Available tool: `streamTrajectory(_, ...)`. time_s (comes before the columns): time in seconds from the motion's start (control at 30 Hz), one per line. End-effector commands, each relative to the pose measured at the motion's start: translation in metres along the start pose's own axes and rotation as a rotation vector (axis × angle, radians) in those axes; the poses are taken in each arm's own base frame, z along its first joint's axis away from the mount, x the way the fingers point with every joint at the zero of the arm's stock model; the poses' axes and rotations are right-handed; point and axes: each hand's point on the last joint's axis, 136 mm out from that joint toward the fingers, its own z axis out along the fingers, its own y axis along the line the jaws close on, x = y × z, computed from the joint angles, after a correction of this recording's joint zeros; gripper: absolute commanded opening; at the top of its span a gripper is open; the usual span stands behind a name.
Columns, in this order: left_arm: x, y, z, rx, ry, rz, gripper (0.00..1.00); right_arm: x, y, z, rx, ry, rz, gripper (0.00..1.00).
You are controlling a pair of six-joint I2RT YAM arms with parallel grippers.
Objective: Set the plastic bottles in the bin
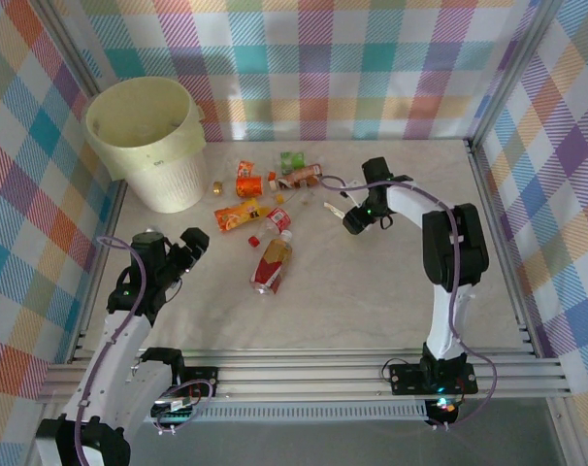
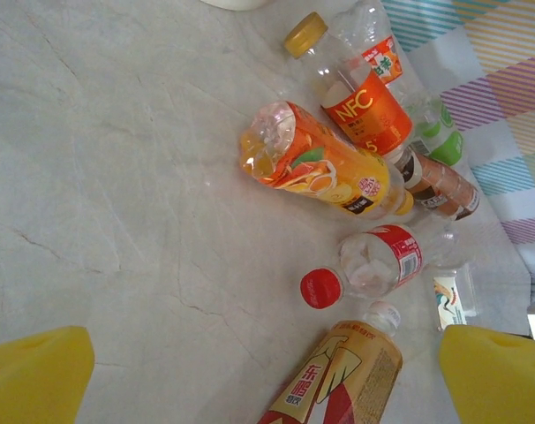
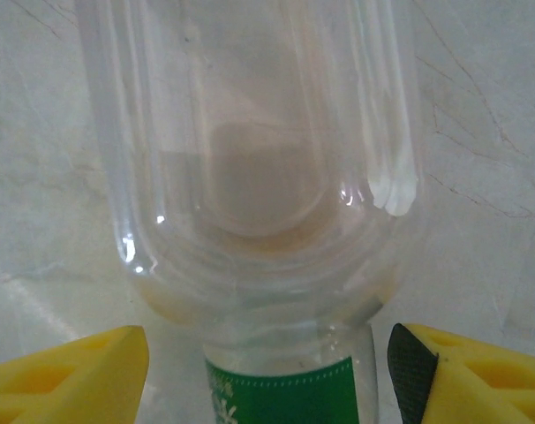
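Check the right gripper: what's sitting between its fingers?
In the right wrist view, a clear bottle with a green label lies on the table between the fingers of the right gripper, which stand on either side of it.

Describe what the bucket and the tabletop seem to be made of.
Bucket: probably plastic, pale yellow, matt; thin rim and ribbed moulded wall. Tabletop: pale, smooth, with fine grey veins like marble; real stone or printed laminate, cannot tell.
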Motion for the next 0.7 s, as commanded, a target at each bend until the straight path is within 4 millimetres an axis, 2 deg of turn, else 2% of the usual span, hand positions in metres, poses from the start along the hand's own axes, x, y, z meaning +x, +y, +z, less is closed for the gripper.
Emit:
streamTrajectory(0.0, -0.001, -0.008, 0.002, 0.036, -0.002, 0.017, 1.00, 0.007, -0.001, 0.005, -0.015, 0.046, -0.054, 0.73)
streamTrajectory(0.13, 0.003, -0.016, 0.004, 0.073, 0.029, 0.032, 1.00, 0.013, -0.005, 0.014, 0.005, 0.079, -0.050, 0.68)
streamTrajectory(0.27, 0.005, -0.029, 0.006, 0.135, 0.047, 0.053, 1.00, 0.012, -0.006, 0.013, 0.014, 0.066, -0.036, 0.61)
streamTrajectory(0.47, 0.016, -0.052, 0.013, 0.219, 0.156, 0.011, 1.00, 0.002, -0.008, -0.007, 0.072, -0.018, 0.032, 0.45)
streamTrajectory(0.67, 0.024, -0.080, 0.013, 0.290, 0.222, 0.040, 1.00, 0.004, -0.002, -0.041, 0.124, -0.106, 0.138, 0.33)
